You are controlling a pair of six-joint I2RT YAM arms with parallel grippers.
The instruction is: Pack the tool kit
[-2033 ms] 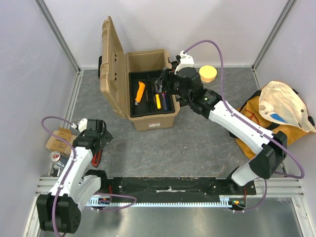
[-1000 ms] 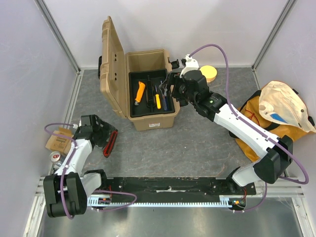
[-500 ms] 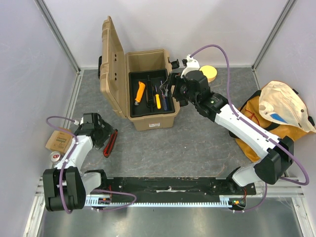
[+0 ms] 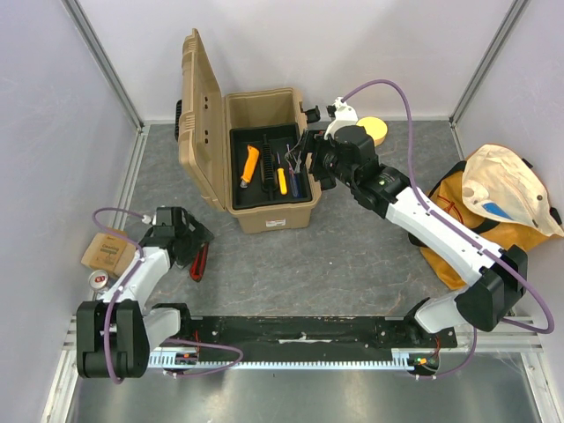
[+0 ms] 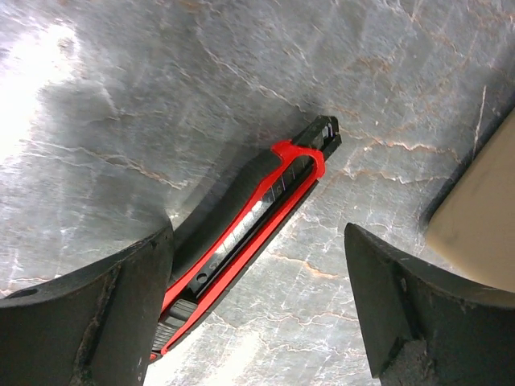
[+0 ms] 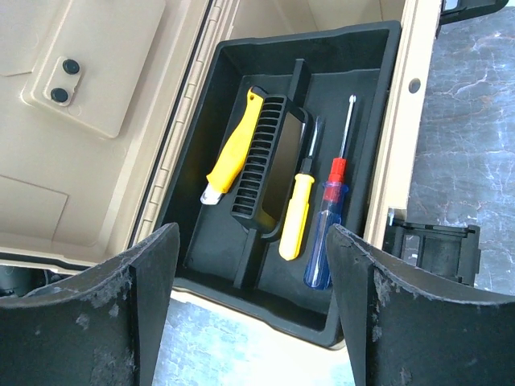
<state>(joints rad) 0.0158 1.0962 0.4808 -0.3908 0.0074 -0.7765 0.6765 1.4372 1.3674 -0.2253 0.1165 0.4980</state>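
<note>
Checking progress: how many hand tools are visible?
4. Yellow knife in tray's left compartment; yellow screwdriver and red-blue screwdriver in its right; red knife on table by left gripper. More may be hidden.

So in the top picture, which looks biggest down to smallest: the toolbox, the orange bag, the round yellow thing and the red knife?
1. toolbox, lid open
2. orange bag
3. round yellow thing and red knife: both small and partly hidden, too alike to rank
</note>
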